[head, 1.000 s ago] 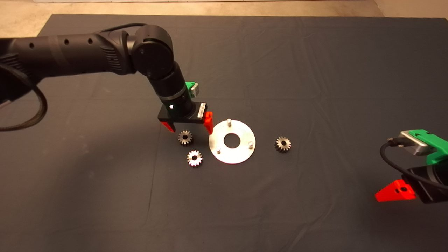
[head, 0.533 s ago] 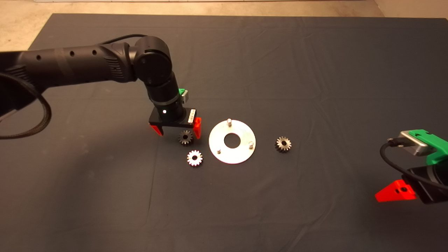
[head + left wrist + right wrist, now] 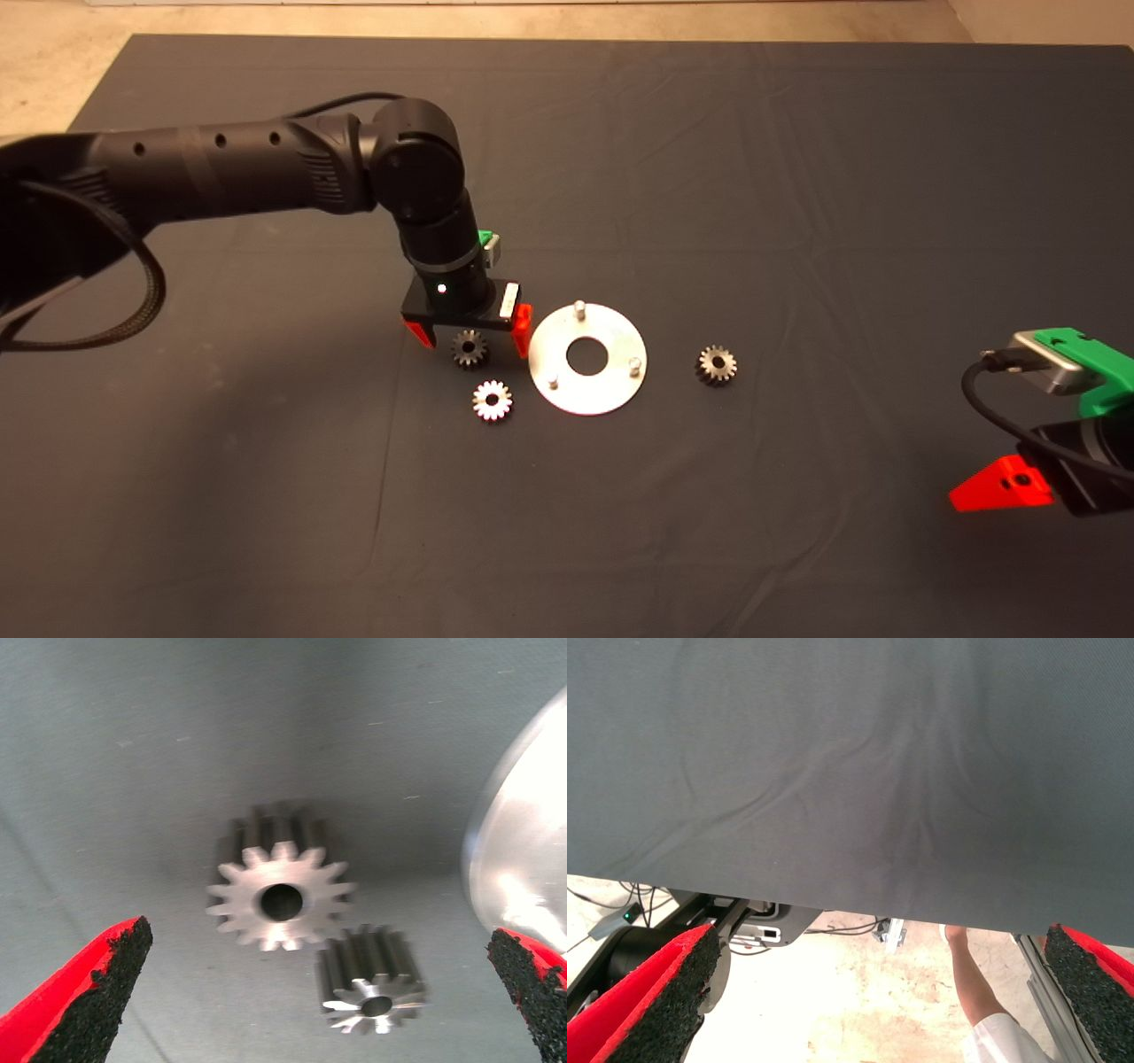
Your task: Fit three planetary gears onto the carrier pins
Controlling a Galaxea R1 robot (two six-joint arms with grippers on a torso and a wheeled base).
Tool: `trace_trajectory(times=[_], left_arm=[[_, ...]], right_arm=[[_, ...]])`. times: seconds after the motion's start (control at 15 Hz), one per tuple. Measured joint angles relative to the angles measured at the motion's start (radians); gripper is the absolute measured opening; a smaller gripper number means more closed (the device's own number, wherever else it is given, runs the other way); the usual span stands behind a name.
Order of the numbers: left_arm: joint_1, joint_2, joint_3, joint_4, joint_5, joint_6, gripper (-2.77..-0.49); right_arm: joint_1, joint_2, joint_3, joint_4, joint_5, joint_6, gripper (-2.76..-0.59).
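1. Left arm (image 3: 221, 168): black, tube-shaped w/ small round holes along it, ribbed section, big rounded elbow joint, silver ring lower down.
2. Braided black cable (image 3: 133, 301) loops at frame's left edge.
3. Left gripper (image 3: 470, 338): black block w/ white dot + white label, green part behind, red fingers (image 3: 84, 997) w/ rough black pads.
4. Right gripper (image 3: 1005, 486), lower right: green body, grey metal block, black cable, red finger w/ a screw hole.

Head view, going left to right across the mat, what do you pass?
Left gripper over the dark gear → bright gear → disc with its pins → lone gear → right gripper, parked at the lower right edge.
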Motion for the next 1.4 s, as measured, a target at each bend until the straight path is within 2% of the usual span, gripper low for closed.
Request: trace_trajectory(times=[0.33,0.53,0.73,0.87,1.0,1.07,1.13,1.27,1.4], left_arm=[[0.000,-0.014,-0.004,0.002,0.003,0.003,-0.51],[0.000,-0.014,-0.025,0.003,-0.002,0.032,-0.51],[0.001,-0.017,-0.041,0.006,-0.010,0.036,-0.59],[0.015,-0.017,-0.042,0.006,-0.012,0.037,-0.61],[0.025,-0.017,-0.041,0.006,-0.013,0.037,-0.73],[0.025,-0.017,-0.041,0.006,-0.019,0.037,-0.73],[0.025,-0.018,-0.041,0.006,-0.033,0.037,-0.83],[0.025,-0.019,-0.041,0.006,-0.064,0.037,-0.88],[0.025,-0.019,-0.041,0.006,-0.070,0.037,-0.90]], right_arm=[[0.000,0.000,0.000,0.002,0.000,0.000,-0.63],[0.000,0.000,0.000,0.002,0.000,0.000,-0.63],[0.000,0.000,0.000,0.002,0.000,0.000,-0.63],[0.000,0.000,0.000,0.002,0.000,0.000,-0.63],[0.000,0.000,0.000,0.002,0.000,0.000,-0.63],[0.000,0.000,0.000,0.002,0.000,0.000,-0.63],[0.000,0.000,0.000,0.002,0.000,0.000,-0.63],[0.000,0.000,0.000,0.002,0.000,0.000,-0.63],[0.000,0.000,0.000,0.002,0.000,0.000,-0.63]])
